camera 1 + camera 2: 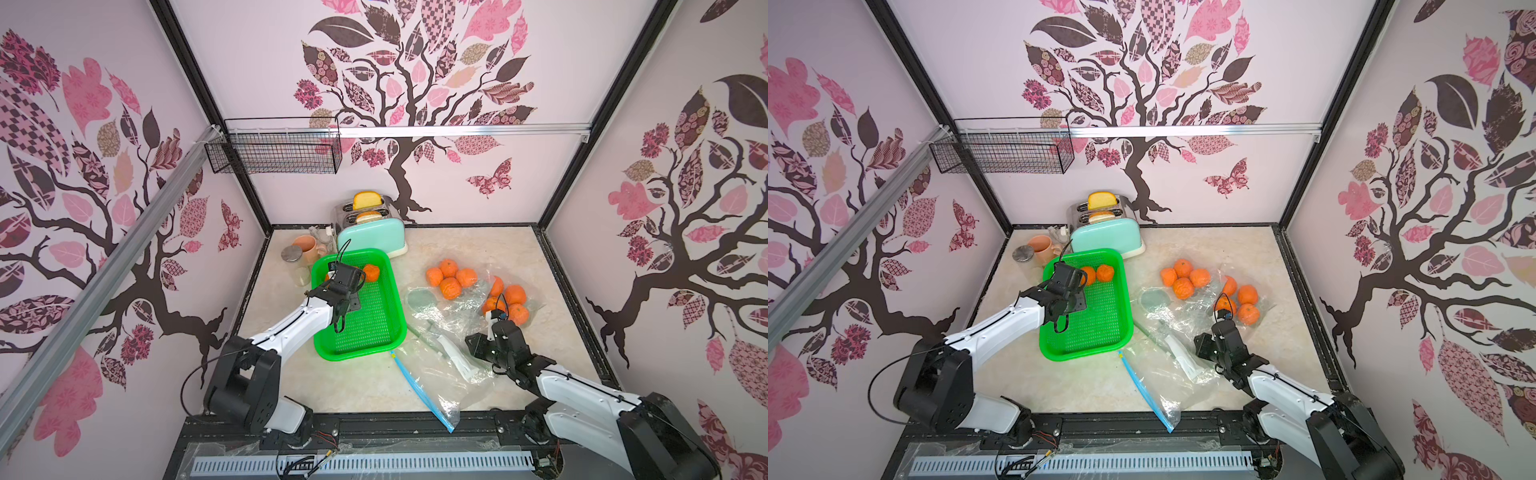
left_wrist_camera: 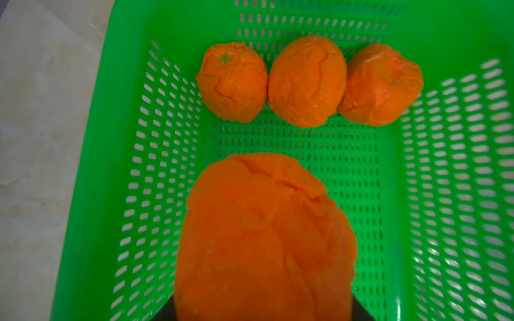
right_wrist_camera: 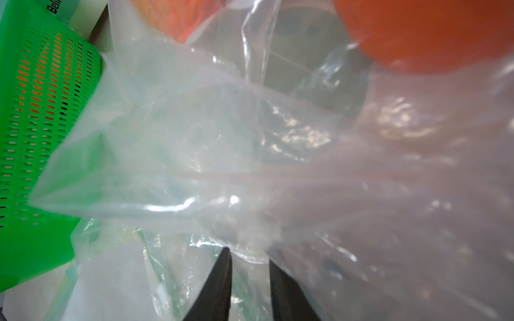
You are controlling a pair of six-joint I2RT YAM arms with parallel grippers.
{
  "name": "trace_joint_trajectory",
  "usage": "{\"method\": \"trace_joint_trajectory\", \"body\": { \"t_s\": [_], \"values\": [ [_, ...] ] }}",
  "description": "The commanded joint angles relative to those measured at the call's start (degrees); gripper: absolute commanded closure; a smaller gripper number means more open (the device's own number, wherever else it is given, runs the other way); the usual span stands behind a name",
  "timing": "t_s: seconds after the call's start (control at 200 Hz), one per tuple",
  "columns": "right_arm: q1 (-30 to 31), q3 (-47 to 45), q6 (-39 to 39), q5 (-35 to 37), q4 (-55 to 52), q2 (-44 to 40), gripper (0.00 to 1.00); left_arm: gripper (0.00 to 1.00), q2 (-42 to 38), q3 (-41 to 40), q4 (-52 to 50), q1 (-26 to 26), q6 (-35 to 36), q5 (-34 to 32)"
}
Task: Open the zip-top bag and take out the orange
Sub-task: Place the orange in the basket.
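In both top views, two white-and-black robot arms reach over a pale beige, marble-patterned tabletop (image 1: 478, 249). The left pincer (image 1: 338, 279) hangs inside one bright green perforated plastic basket (image 1: 374, 332), its tips hidden under the wrist camera. The right pincer (image 1: 497, 316) sits low among crumpled clear plastic zip-top bags (image 1: 453, 320), too overlapped to count; one blue zip strip (image 1: 419, 390) lies behind it, toward the arm bases. Just past the right pincer's tips, four round oranges (image 1: 515, 294) sit inside a clear bag; four more oranges (image 1: 451, 288), also in clear bag film, cluster farther out, toward the left pincer. Beyond the left pincer stand one mint-green toaster (image 1: 374, 239) holding two bread slices (image 1: 368, 200), one peach mug (image 1: 307, 249) and one metal-lidded jar (image 1: 292, 253). One black wire rack (image 1: 274, 151) hangs on the back wall; the walls are pale pink with tree decals (image 1: 399, 104). In the left wrist view, the left pincer is clamped on one wrinkled orange (image 2: 264, 236) over the basket floor; three more oranges (image 2: 307, 80) lie touching in a row ahead of it, against the basket wall. In the right wrist view, two black fingers (image 3: 217, 286) stand a narrow gap apart with bag film bunched at their tips; whether they pinch it, I cannot tell. Two blurred oranges (image 3: 431, 33) lie ahead.
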Motion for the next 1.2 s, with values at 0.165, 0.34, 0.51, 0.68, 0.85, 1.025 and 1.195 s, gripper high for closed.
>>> {"method": "trace_joint_trajectory", "body": {
  "t_s": [0.165, 0.34, 0.51, 0.68, 0.85, 1.025, 1.195],
  "values": [
    [0.2, -0.5, 0.5, 0.4, -0.7, -1.3, 0.72, 0.72, 8.7, 4.1, 1.6, 3.5, 0.5, -0.9],
    [0.2, -0.6, 0.5, 0.4, -0.7, -1.6, 0.72, 0.68, 11.6, 5.1, 0.6, 3.7, 0.9, -3.1],
    [0.2, -0.5, 0.5, 0.5, -0.7, -1.3, 0.72, 0.68, 14.7, 7.7, -0.4, 3.8, 1.6, -5.2],
    [0.2, -0.7, 0.5, 0.6, -0.7, -1.7, 0.72, 0.6, 17.0, 9.3, -0.7, 4.1, 2.5, -6.2],
    [0.2, -0.7, 0.6, 0.7, -0.9, -1.8, 0.72, 0.46, 18.5, 10.5, -0.6, 5.1, 3.6, -4.2],
    [0.2, -0.8, 0.6, 0.8, -0.8, -2.1, 0.72, 0.37, 18.5, 10.3, -1.1, 5.2, 3.6, -3.9],
    [0.2, -0.8, 0.7, 0.6, -0.8, -2.1, 0.72, 0.32, 17.0, 9.5, -1.1, 5.4, 3.6, -4.2]
  ]
}}
